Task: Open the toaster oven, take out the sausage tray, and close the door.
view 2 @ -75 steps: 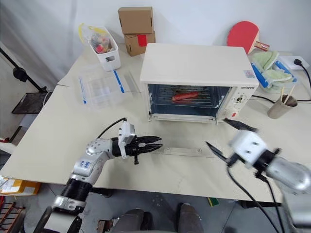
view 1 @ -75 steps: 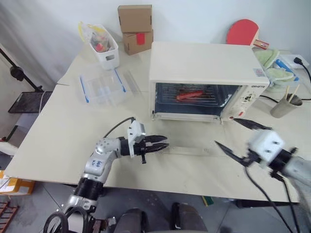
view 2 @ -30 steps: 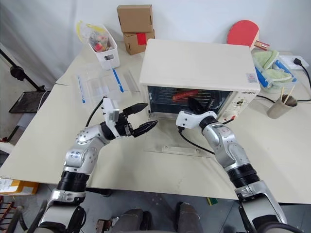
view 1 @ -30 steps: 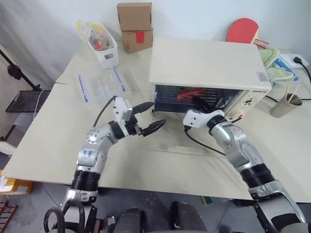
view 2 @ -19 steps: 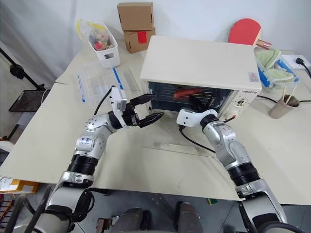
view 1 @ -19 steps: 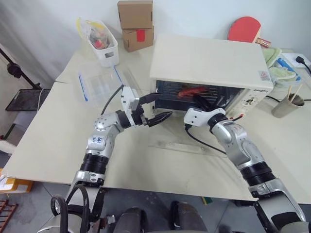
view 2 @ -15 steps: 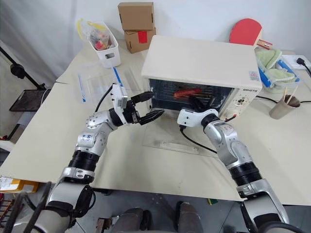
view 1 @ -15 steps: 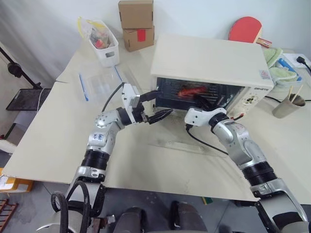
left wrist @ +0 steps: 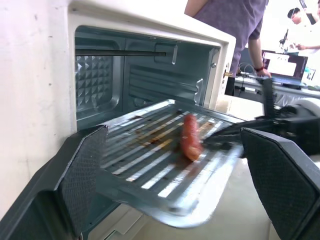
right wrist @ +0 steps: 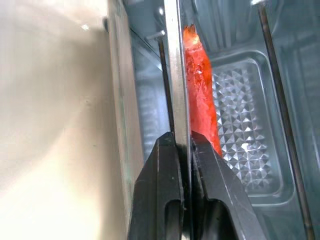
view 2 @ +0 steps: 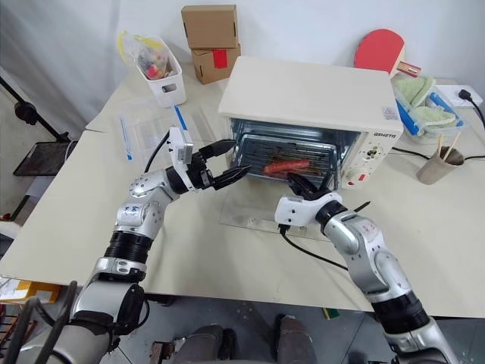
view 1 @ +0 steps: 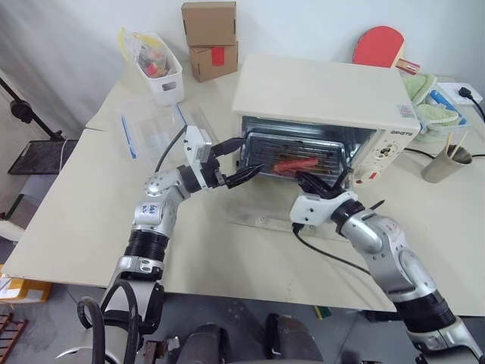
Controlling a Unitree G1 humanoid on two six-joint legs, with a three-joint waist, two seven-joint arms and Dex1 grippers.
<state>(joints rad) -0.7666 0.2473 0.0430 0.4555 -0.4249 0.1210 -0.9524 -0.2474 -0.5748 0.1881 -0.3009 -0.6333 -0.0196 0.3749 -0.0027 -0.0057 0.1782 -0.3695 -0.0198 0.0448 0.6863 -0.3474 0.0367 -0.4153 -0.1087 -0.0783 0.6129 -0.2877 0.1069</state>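
Nearest the toaster oven [view 1: 326, 98] front: right gripper [right wrist: 182, 145] pinched tight on the thin front rim of the sausage tray [view 2: 280, 155]. Just left of the oven mouth: left gripper [view 1: 236, 159] spread wide, holding nothing. Tray half out of the oven, over the dropped door [view 2: 261, 220]. Probably light, stiff, greasy, slippery; safer held by both side rims, kept flat so the sausage [view 2: 286, 165] cannot roll.
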